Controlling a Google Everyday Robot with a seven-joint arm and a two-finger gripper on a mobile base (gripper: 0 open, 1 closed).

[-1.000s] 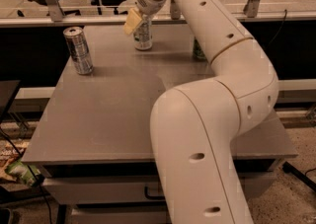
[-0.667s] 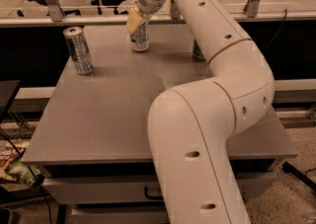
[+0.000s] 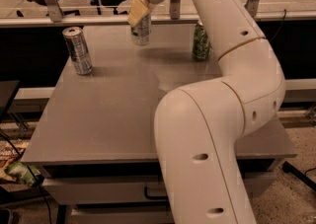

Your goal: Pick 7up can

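Jaws — tight around 7up can (image 3: pixel 142 34)

The gripper (image 3: pixel 138 12), pale tan-yellow, clasps the top of the 7up can (image 3: pixel 142 33), whose body is silvery-white with faint green print. To the right of the gripper, a green can (image 3: pixel 200 43) is patterned all over with lighter flecks. To the gripper's left, a silver can (image 3: pixel 77 50) carries dark bands. The arm (image 3: pixel 237 70) is cream-white and the desk (image 3: pixel 108 114) plain grey.
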